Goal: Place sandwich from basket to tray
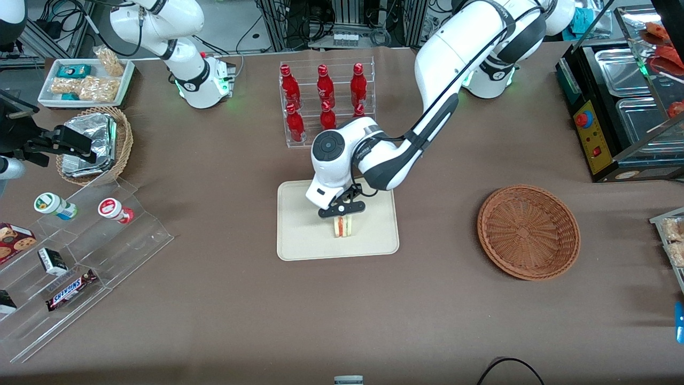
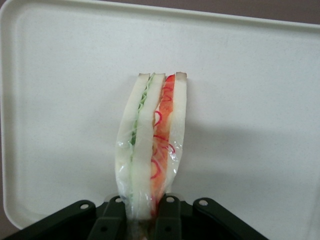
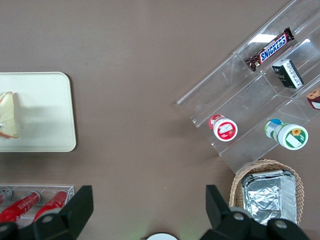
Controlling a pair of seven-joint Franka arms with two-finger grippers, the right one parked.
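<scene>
The large cream-beige rectangular tray (image 1: 299, 240) with rounded corners lies flat at the table's middle. At about three o'clock from it in the front view, well apart toward the working arm's end, sits the wide, shallow reddish-brown wicker basket (image 1: 528, 232), holding nothing. Over the tray hangs the black two-finger gripper (image 1: 342, 215), its fingers (image 2: 114, 216) closed narrowly on the small clear-wrapped white-bread sandwich wedge (image 2: 150, 150), which stands on edge at the tray's centre.

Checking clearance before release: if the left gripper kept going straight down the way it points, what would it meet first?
The gripper, shut on the sandwich, points down at the tray. The sandwich would press onto the tray first; it may already touch.
</scene>
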